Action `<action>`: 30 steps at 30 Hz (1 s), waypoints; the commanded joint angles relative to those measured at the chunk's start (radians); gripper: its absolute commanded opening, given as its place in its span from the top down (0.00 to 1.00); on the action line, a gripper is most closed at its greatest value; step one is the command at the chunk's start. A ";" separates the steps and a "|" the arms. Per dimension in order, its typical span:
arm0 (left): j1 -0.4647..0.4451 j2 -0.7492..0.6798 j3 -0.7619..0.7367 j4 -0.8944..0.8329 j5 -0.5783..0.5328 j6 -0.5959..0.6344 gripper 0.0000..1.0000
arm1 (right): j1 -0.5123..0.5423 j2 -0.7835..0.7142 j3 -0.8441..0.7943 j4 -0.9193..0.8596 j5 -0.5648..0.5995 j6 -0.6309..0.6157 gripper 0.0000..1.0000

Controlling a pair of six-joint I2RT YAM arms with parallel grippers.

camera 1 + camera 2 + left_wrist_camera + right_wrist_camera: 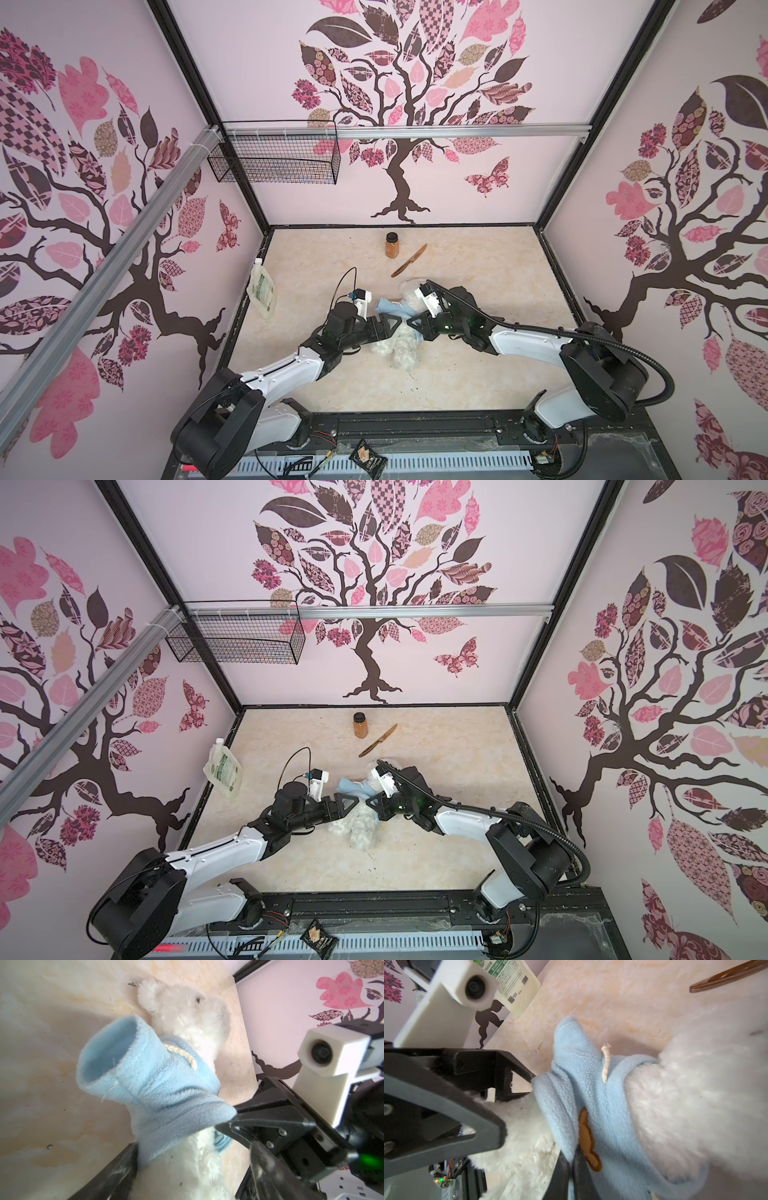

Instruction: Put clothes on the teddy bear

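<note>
Nearest me, on the black rail at the near edge, lies one small dark packet [368,457]. Beyond it, two arms reach in from the near corners and meet over the middle of the pale worktop [478,291].

There is one teddy bear [402,351], lying flat between the two hands. Its long axis runs near to far: the head points to the far side, leaning slightly right, and the fluffy legs point toward me. One light blue shirt [145,1076] sits around its torso, with one hollow sleeve sticking out on the left.

The left hand [391,327] has its jaws spread wide, one on each side of the bear's lower body, and grips nothing. The right hand [232,1120] is closed, pinching the shirt's hem on the right side of the bear.

On the far side stand one spice jar [392,245] with a dark lid and, just right of it, one wooden knife [409,261] lying slantwise. One pale pouch [262,293] leans at the left wall. One wire basket [274,158] hangs on the far rail, up left.
</note>
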 commanded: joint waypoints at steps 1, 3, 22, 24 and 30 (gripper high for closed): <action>-0.006 -0.019 -0.022 -0.022 0.087 0.034 0.14 | -0.006 -0.004 0.037 -0.080 0.070 -0.077 0.86; -0.009 0.002 -0.010 0.001 0.126 0.025 0.15 | -0.007 -0.024 0.033 -0.124 0.120 -0.097 0.80; -0.022 -0.217 0.056 -0.375 0.069 0.102 0.15 | 0.178 -0.426 -0.107 -0.258 0.535 -0.194 0.26; 0.031 -0.303 0.046 -0.448 0.022 0.108 0.14 | 0.223 -0.422 -0.120 -0.251 0.558 -0.197 0.25; 0.118 -0.396 0.071 -0.554 -0.091 0.145 0.14 | 0.308 -0.333 -0.113 -0.234 0.653 -0.157 0.14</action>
